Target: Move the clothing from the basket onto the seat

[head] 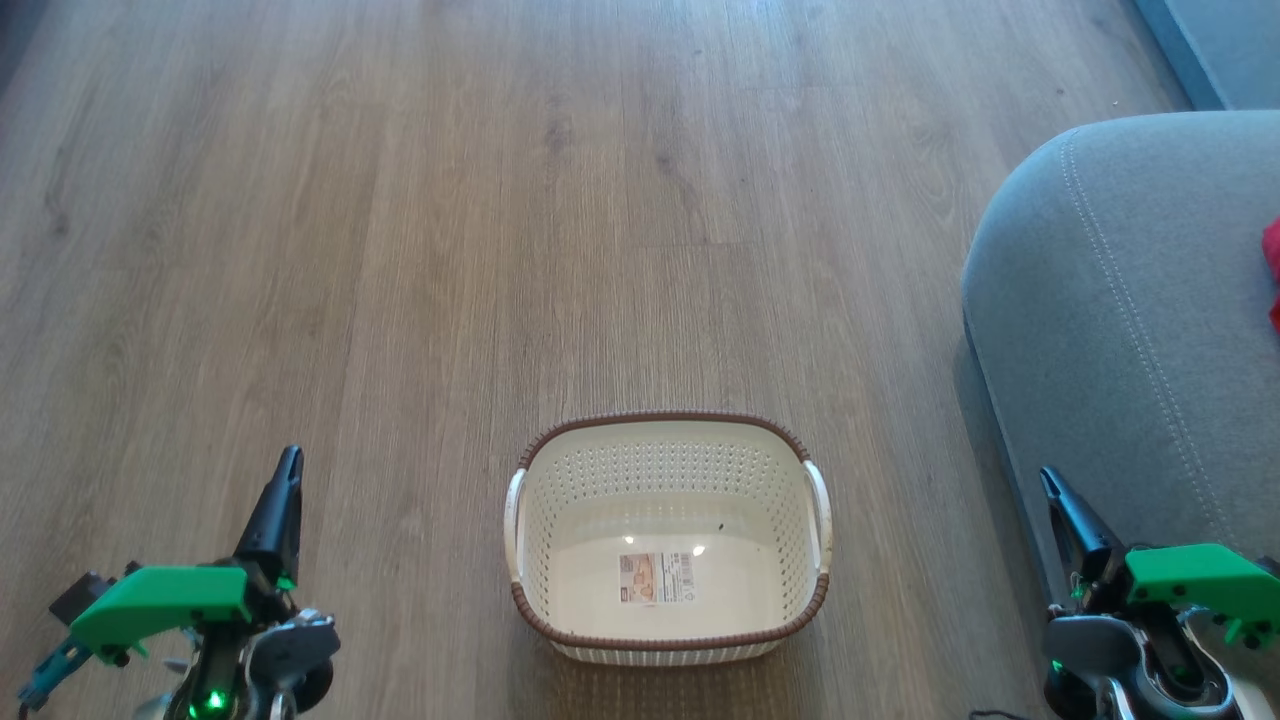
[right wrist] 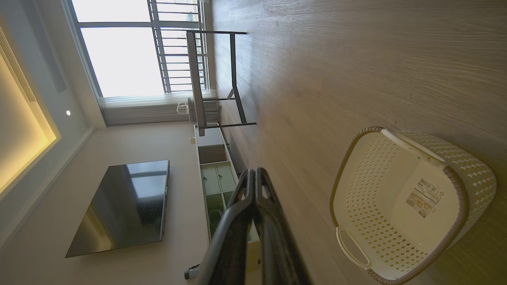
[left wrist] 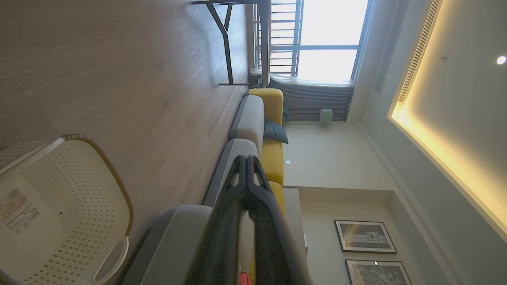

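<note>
The cream-white perforated basket [head: 668, 535] with a brown rim stands on the wood floor before me, and only a label sticker lies inside it. It also shows in the left wrist view as the basket [left wrist: 59, 213] and in the right wrist view as the basket [right wrist: 404, 206]. The grey seat [head: 1120, 330] fills the right side, with a bit of red clothing [head: 1272, 270] on it at the frame's right edge. My left gripper [head: 290, 460] is shut and holds nothing, left of the basket. My right gripper [head: 1048, 478] is shut and holds nothing, beside the seat's front edge.
A long sofa [left wrist: 253, 118] with grey cushions and yellow backs runs along the wall. A dark metal table frame [right wrist: 222, 79] stands near the window, and a low cabinet [right wrist: 214, 174] with a television [right wrist: 126, 206] lines the opposite wall. Bare wood floor [head: 400, 250] stretches ahead.
</note>
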